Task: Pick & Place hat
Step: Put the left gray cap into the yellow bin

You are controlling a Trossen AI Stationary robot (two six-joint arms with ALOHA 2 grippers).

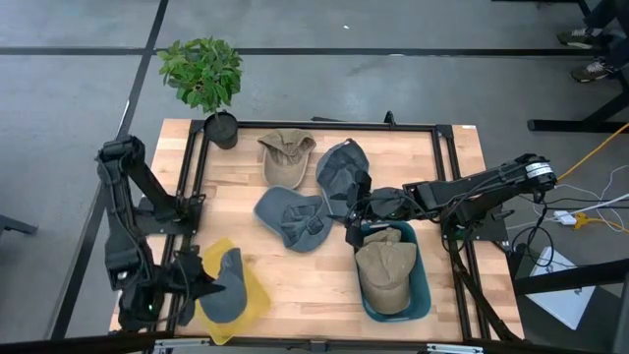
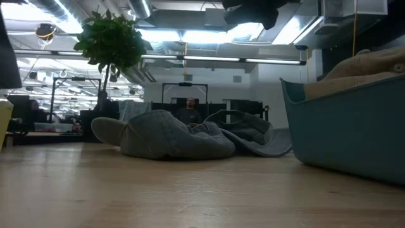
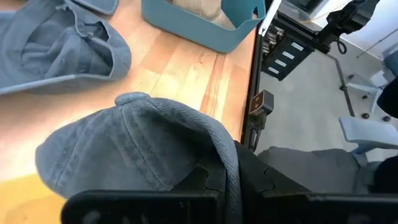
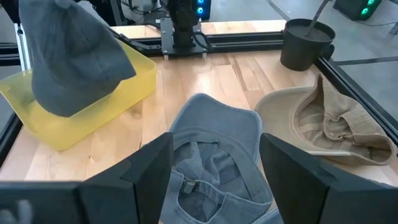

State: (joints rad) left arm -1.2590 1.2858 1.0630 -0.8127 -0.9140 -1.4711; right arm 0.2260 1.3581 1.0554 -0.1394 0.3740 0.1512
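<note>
A grey cap (image 1: 228, 283) is over the yellow bin (image 1: 253, 307) at the table's near left, and my left gripper (image 1: 200, 285) is shut on it. It also shows in the right wrist view (image 4: 68, 56), standing above the bin's wall (image 4: 124, 87). My right gripper (image 1: 359, 224) is open and hangs above the blue-grey cap (image 4: 211, 155), which lies opening-up mid-table, beside the teal bin (image 1: 423, 287). A tan cap (image 1: 385, 273) lies in that bin. A dark grey cap (image 1: 341, 172) and another tan cap (image 1: 287, 155) lie farther back. My left gripper pinches the grey cap's edge (image 3: 229, 163) between its two fingers, coming from the table's left side. The cap's crown (image 3: 137, 143) bulges out beyond the fingers. It is held up over the yellow bin; whether its lower part rests on the bin's floor I cannot tell.
A potted plant (image 1: 204, 77) stands at the far left corner. A black frame rail (image 1: 324, 126) runs round the table's edges. Bare wood shows between the yellow bin and the teal bin (image 1: 305, 295). A person sits in the room behind (image 2: 188, 113).
</note>
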